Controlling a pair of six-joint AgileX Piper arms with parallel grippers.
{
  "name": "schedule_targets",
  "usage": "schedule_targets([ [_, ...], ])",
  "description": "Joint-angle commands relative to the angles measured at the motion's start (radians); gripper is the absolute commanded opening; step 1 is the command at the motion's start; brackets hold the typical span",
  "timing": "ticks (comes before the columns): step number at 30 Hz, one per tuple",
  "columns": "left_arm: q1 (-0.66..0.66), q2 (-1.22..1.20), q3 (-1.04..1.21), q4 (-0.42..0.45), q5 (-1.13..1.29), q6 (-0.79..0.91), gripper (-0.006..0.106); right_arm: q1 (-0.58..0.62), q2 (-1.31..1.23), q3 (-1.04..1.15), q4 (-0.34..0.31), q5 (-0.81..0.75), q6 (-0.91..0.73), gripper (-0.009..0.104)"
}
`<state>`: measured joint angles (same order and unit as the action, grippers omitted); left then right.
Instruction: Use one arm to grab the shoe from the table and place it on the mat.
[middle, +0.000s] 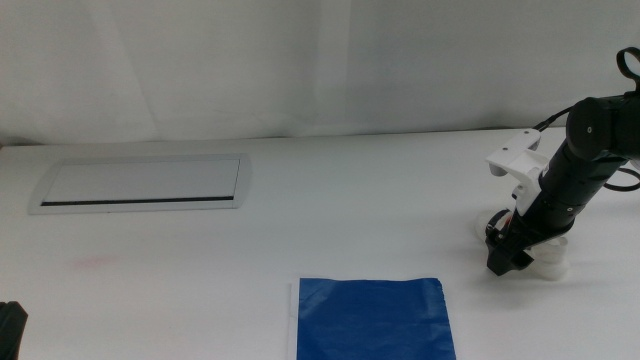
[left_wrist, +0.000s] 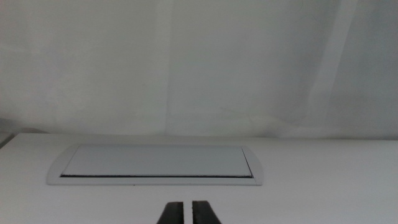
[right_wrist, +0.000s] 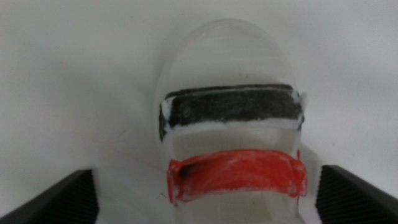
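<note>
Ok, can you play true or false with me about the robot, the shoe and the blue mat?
1. The shoe is already lying on the mat. False: it sits on the white table, off to the right of the mat.
2. The right gripper has its jaws open on either side of the shoe. True.
3. The shoe has a red strap. True.
4. The left gripper is holding the shoe. False: it waits near the grey inset panel, jaws nearly together and holding nothing.
5. The mat is green. False: it is bright blue.
</note>
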<state>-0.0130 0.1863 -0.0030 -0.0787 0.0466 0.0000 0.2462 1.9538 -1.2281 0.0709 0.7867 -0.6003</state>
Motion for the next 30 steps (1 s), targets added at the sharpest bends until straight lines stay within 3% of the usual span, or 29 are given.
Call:
schedule_targets([
  [1,-0.004,-0.004,0.01,-0.004,-0.013,-0.008,-0.003,0.003,0.001,-0.006,-0.009,-0.015,0.001,0.091],
  [3,-0.004,-0.004,0.01,-0.004,-0.013,-0.008,-0.003,0.003,0.001,-0.006,-0.011,-0.024,0.001,0.077],
  [7,-0.004,-0.004,0.01,-0.004,-0.013,-0.008,-0.003,0.003,0.001,-0.006,-0.011,-0.017,0.001,0.036],
  [8,-0.004,-0.004,0.01,-0.004,-0.013,-0.008,-0.003,0.003,0.001,-0.006,-0.011,-0.03,0.001,-0.002],
  [13,-0.004,-0.004,0.01,-0.004,-0.013,-0.008,-0.003,0.003,-0.05,-0.056,-0.011,-0.005,-0.004,-0.002],
  [21,-0.004,-0.004,0.01,-0.004,-0.013,-0.008,-0.003,0.039,-0.189,-0.132,0.025,0.12,-0.228,-0.002],
  [26,-0.004,-0.004,0.01,-0.004,-0.013,-0.008,-0.003,0.14,-0.234,-0.159,0.016,0.2,-0.283,-0.002],
  [30,-0.004,-0.004,0.01,-0.004,-0.013,-0.008,-0.003,0.303,-0.238,-0.159,0.015,0.238,-0.29,-0.002],
])
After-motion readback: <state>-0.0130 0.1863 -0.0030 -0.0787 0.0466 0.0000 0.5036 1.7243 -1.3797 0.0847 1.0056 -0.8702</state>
